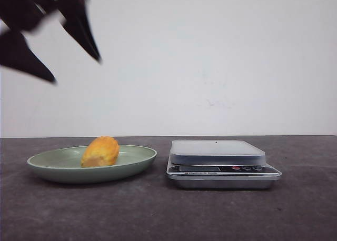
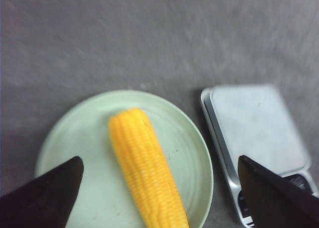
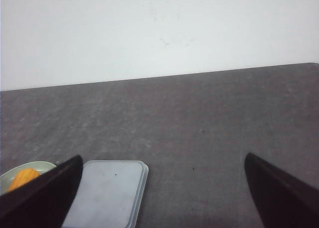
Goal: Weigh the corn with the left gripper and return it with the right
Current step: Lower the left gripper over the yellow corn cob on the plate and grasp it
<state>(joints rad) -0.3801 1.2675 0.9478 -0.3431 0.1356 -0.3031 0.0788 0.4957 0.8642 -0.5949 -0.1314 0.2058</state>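
Note:
The yellow corn lies on the pale green plate at the left of the table. My left gripper hangs high above the plate, open and empty. In the left wrist view the corn lies lengthwise on the plate between my spread black fingertips. The silver kitchen scale stands to the right of the plate, its platform bare. My right gripper is open and empty, above the table beside the scale; the corn's end shows at the edge.
The dark grey table runs back to a white wall. The scale's display and buttons face the front. The scale also shows in the left wrist view, close beside the plate's rim.

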